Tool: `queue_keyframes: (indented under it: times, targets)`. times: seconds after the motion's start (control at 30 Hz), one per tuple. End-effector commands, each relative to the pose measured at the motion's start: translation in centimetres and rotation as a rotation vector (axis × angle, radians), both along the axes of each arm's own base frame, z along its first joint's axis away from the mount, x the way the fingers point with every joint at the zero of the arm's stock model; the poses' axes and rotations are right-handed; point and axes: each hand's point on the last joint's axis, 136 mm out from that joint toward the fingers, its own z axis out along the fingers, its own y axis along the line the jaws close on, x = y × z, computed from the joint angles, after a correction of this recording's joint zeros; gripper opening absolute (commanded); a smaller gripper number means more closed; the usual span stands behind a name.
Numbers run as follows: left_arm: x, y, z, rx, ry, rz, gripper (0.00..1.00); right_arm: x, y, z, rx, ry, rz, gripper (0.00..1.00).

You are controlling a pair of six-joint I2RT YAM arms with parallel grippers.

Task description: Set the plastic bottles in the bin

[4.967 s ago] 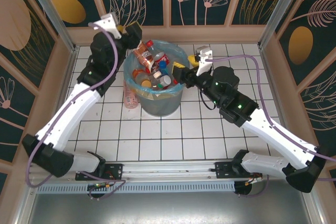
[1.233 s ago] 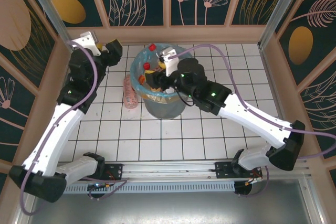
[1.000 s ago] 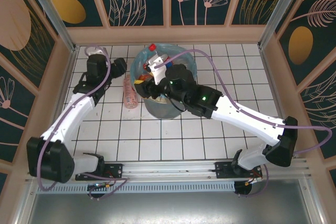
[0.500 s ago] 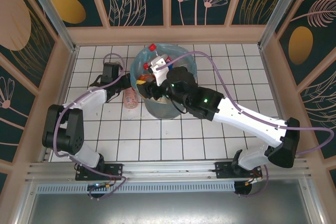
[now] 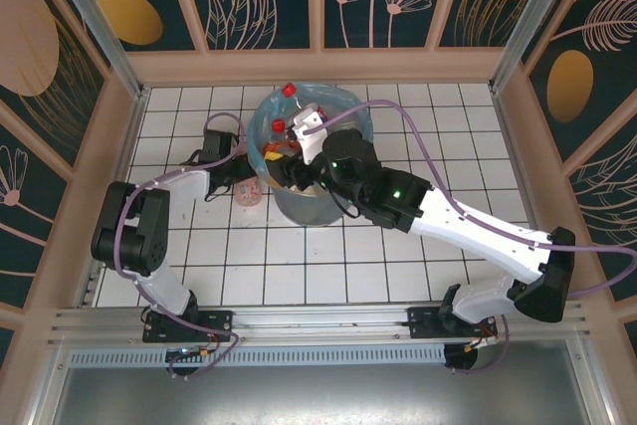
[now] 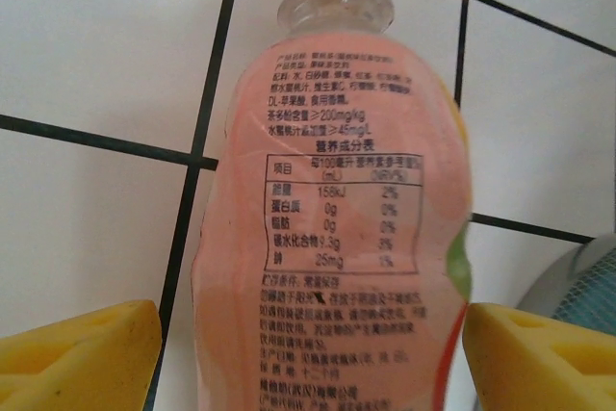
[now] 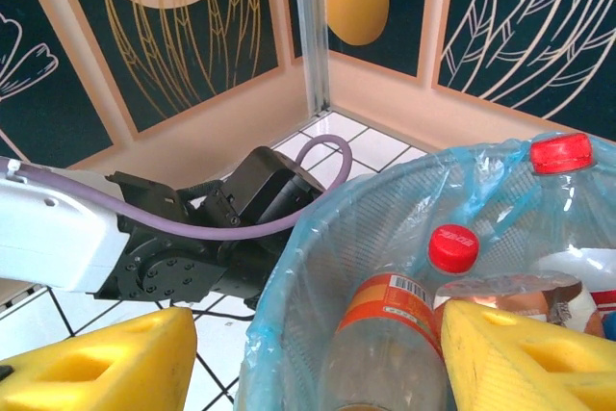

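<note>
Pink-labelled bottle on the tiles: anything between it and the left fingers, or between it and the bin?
Nothing visible: the pink-labelled bottle sits between the open left fingers, beside the bin. The right gripper hangs over the bin's mouth and may crowd the drop.

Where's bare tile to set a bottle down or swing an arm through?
Free: the white tiled tabletop right of the round grey bin up to the right wall, and the near rows before the rail. Crowded: left of the bin, around the pink-labelled plastic bottle and left gripper.
</note>
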Motion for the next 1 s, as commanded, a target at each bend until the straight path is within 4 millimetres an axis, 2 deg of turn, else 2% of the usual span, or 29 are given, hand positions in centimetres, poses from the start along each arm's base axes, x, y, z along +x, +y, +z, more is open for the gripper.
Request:
queue_keyframes:
  times: [0.0,0.1,0.23,0.37,0.53,0.57,0.7,0.8,0.87,0.97]
  targets:
    - [0.6,0.2,-1.2,0.033,0.009,-0.018,0.78,-0.2,-0.9,1.5,0.027,-0.036,-0.022,0.69]
    - [1.1,0.2,-1.3,0.035,0.008,-0.021,0.7,-0.2,-1.1,1.6,0.026,-0.039,-0.03,0.69]
    - [1.6,0.4,-0.4,0.013,-0.017,-0.003,0.56,-0.2,-1.4,1.8,0.024,-0.047,-0.038,0.69]
    - [2.0,1.3,2.2,0.017,-0.074,0.031,0.51,-0.2,-1.8,2.3,0.028,-0.057,-0.045,0.69]
    - [1.8,3.6,10.0,0.084,-0.236,0.116,0.52,-0.3,-2.4,3.0,0.031,-0.078,-0.058,0.69]
    - [2.2,3.9,12.7,0.089,-0.289,0.132,0.52,-0.3,-2.6,3.2,0.035,-0.082,-0.063,0.69]
    - [1.1,5.0,22.4,0.093,-0.479,0.168,0.51,-0.1,-4.0,4.5,0.063,-0.105,-0.109,0.69]
    - [-0.4,4.6,29.8,0.062,-0.628,0.143,0.5,-0.1,-5.4,5.7,0.097,-0.128,-0.149,0.69]
    - [-1.5,3.8,33.8,0.059,-0.702,0.109,0.49,-0.2,-6.2,6.2,0.112,-0.145,-0.165,0.68]
    - [-3.2,1.5,38.4,0.085,-0.791,0.034,0.49,-0.2,-7.1,6.7,0.13,-0.165,-0.188,0.68]
